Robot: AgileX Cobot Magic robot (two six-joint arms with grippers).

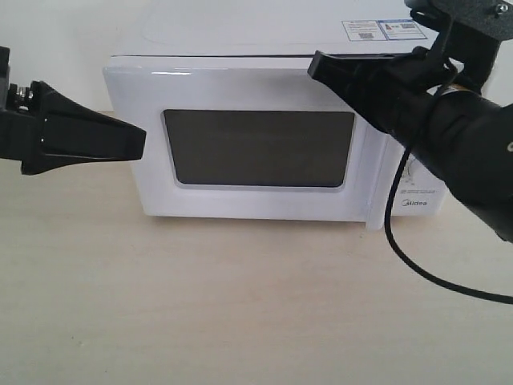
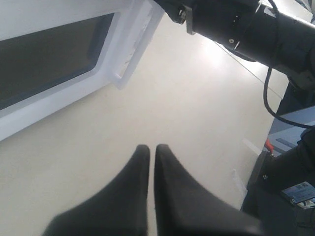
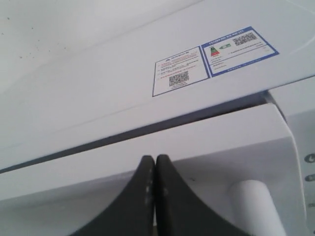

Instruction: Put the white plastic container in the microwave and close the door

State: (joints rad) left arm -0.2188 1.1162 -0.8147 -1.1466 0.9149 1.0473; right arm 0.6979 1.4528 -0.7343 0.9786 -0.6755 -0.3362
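Where the right fingers [image 3: 140,206] meet, the door's [image 1: 256,88] top edge just beyond.

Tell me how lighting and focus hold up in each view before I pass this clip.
Exterior view: soft, even light; the wall behind the microwave is washed out, the door window reads dark without glare. Left wrist view: a bright glare patch on the table; the left tool is blurred up close. Right wrist view: the right tool is soft, the stickers sharper.
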